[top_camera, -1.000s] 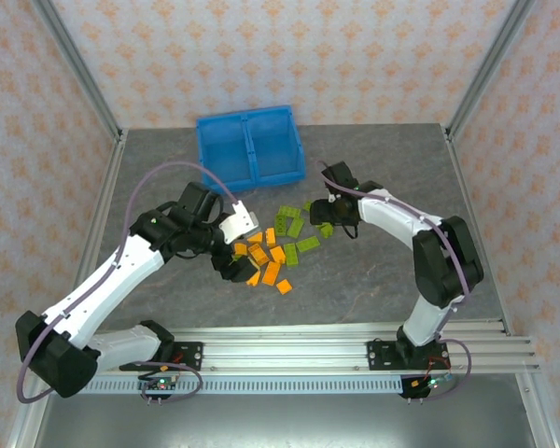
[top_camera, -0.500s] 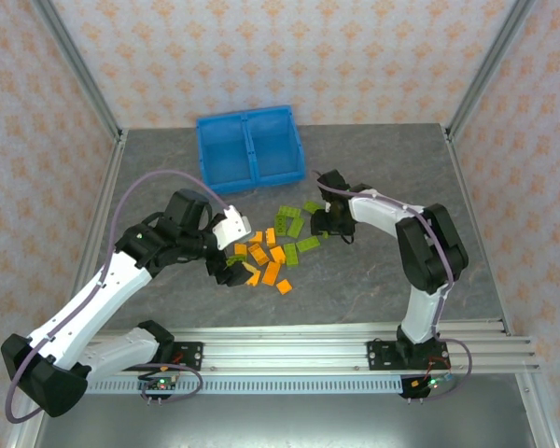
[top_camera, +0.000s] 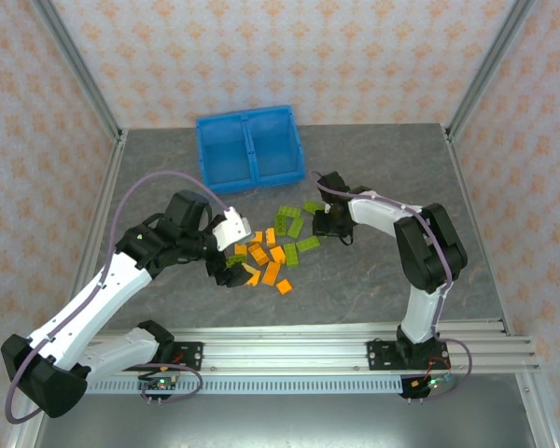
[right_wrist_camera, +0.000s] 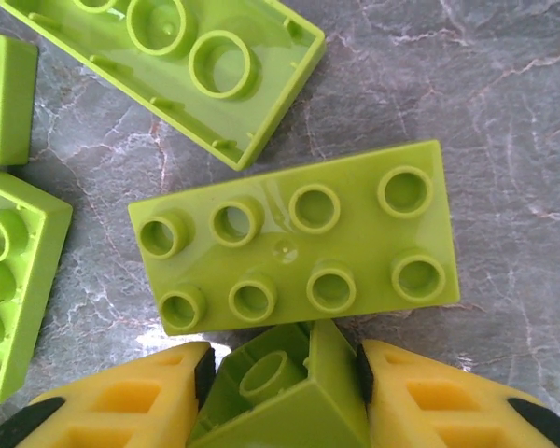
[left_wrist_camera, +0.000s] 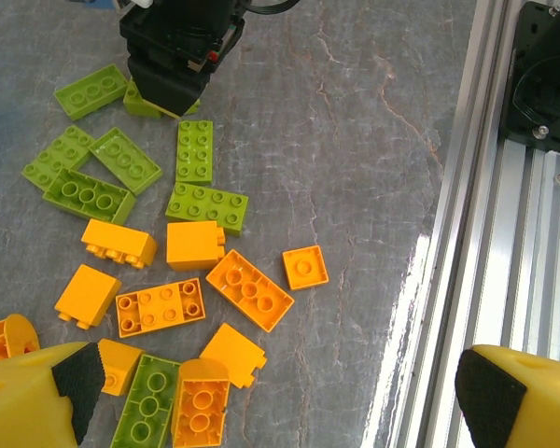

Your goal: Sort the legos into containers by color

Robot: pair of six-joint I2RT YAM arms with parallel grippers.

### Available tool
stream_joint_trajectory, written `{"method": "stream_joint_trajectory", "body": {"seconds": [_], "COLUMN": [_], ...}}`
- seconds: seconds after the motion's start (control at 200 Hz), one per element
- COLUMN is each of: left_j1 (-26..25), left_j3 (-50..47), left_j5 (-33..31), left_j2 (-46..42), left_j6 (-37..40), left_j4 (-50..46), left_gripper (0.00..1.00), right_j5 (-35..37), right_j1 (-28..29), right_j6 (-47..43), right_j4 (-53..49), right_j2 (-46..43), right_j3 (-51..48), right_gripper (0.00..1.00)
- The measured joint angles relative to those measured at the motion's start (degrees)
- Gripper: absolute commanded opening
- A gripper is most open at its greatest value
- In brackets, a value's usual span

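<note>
Presently: right claw (right_wrist_camera: 278, 397) pinching green lego (right_wrist_camera: 273, 371); left claw (left_wrist_camera: 282, 387) spread wide above orange legos (left_wrist_camera: 250, 289).

- left arm (top_camera: 103, 289) bent at the elbow, reaching forward and inward; left gripper (top_camera: 228, 273) angled downward, jaws spread wide
- right arm (top_camera: 434, 252) folded sharply, forearm stretched leftward; right gripper (top_camera: 325, 224) low, fingers (right_wrist_camera: 121, 401) pressing both sides of a green lego (right_wrist_camera: 266, 383)

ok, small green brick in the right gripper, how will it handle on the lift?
Probably rigid: the small green brick is glossy moulded plastic, unlikely to deform in the right gripper. That gloss, and its apparent tilt, suggest it could slip or pivot. It seems to abut the flat green plate, which may get nudged.
</note>
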Motion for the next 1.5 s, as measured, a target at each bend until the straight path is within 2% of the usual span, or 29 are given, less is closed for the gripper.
{"method": "stream_joint_trajectory", "body": {"seconds": [0.22, 0.345, 0.455, 0.581, 0.741, 0.911, 1.061, 1.246, 1.356, 1.496], "left_j1": [0.00, 0.00, 0.00, 0.00, 0.00, 0.00, 0.00, 0.00, 0.00, 0.00], "left_j3": [-0.02, -0.24, -2.01, -5.51, -8.00, -8.15, -8.15, -8.15, -8.15, -8.15], "left_j5": [-0.02, -1.22, -5.07, -10.97, -16.59, -18.43, -18.56, -18.56, -18.56, -18.56], "left_j2": [-0.20, -1.18, -4.28, -9.60, -13.07, -12.22, -10.93, -10.88, -10.88, -10.88], "left_j6": [-0.02, -0.09, -0.70, -1.81, -2.67, -3.30, -3.52, -3.52, -3.52, -3.52], "left_j4": [0.24, 1.46, 4.11, 7.93, 11.17, 12.24, 12.24, 12.24, 12.24, 12.24], "left_gripper": [1.00, 1.00, 1.00, 1.00, 1.00, 1.00, 1.00, 1.00, 1.00, 1.00], "right_j5": [0.52, 2.45, 4.20, 4.42, 6.51, 9.94, 13.27, 14.01, 13.92, 12.96], "right_j1": [0.07, 1.49, 5.29, 8.41, 8.46, 8.35, 8.24, 7.58, 7.19, 6.67], "right_j6": [0.26, 0.87, 0.90, 2.16, 3.21, 3.21, 3.21, 3.28, 3.41, 4.55], "right_j4": [-0.07, -1.64, -2.49, 0.92, 5.09, 5.11, 2.38, -0.28, -1.16, -2.23], "right_j2": [-6.88, -12.81, -15.61, -14.29, -2.03, 17.73, 32.02, 39.28, 40.30, 40.48], "right_j3": [-0.48, 0.87, 7.04, 15.87, 32.15, 51.89, 64.59, 68.11, 68.17, 68.59], "right_gripper": [0.31, 0.30, 0.31, 0.31, 0.31, 0.32, 0.32, 0.35, 0.47, 0.51]}}
